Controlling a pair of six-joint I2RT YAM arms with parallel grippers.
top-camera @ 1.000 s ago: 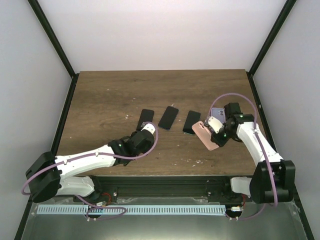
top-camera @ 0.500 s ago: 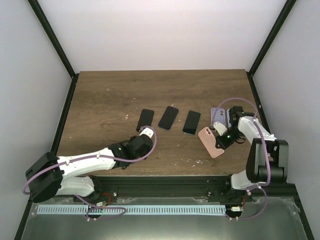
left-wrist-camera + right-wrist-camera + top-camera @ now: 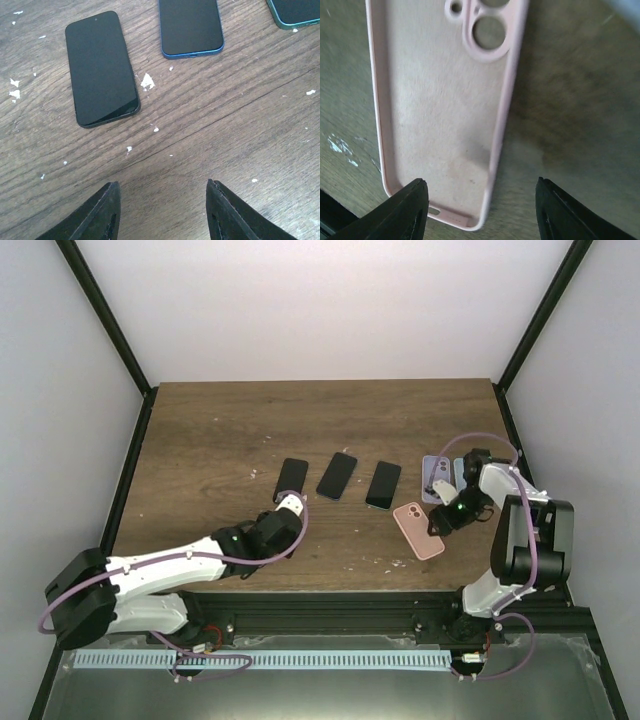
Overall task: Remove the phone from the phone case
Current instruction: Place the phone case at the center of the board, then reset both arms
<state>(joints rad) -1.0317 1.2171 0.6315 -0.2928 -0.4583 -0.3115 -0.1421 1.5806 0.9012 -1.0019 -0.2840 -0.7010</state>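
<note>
Hovering wide open over the empty pink case (image 3: 440, 100), which lay flat on the table (image 3: 220, 430) at four o'clock from the phones (image 3: 338, 475), the right gripper (image 3: 480, 182) needed a straight lift clear of its rim, while the left gripper (image 3: 161, 184) was about half open.

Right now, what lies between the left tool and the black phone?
Only bare table with white flecks, from left tool to black phone; the left wrist view shows it.
</note>
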